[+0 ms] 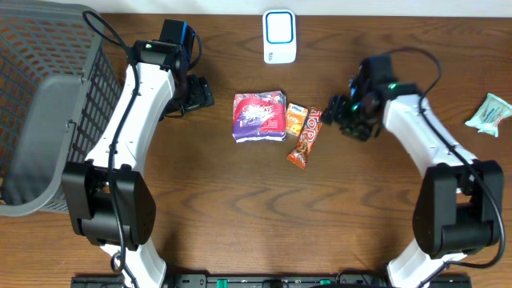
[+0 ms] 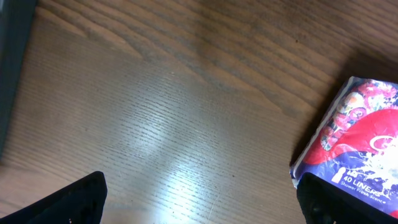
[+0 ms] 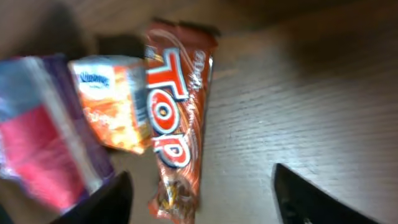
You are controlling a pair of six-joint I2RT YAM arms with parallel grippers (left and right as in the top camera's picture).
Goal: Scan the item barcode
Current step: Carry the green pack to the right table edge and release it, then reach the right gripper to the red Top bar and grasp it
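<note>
Three items lie mid-table: a purple and red packet (image 1: 258,116), a small orange packet (image 1: 296,118) and a brown TOP bar (image 1: 305,138). A white scanner (image 1: 279,36) stands at the far edge. My right gripper (image 1: 340,112) hovers just right of the bar. In the right wrist view it (image 3: 202,199) is open, and the near end of the TOP bar (image 3: 177,118) lies between the fingers, closer to the left one, with a gap on both sides. My left gripper (image 1: 196,94) is open over bare wood (image 2: 199,199), with the purple packet (image 2: 357,137) by its right finger.
A large dark mesh basket (image 1: 48,104) fills the left side of the table. A pale green packet (image 1: 490,112) lies at the far right edge. In the right wrist view the orange packet (image 3: 115,102) touches the bar's left side.
</note>
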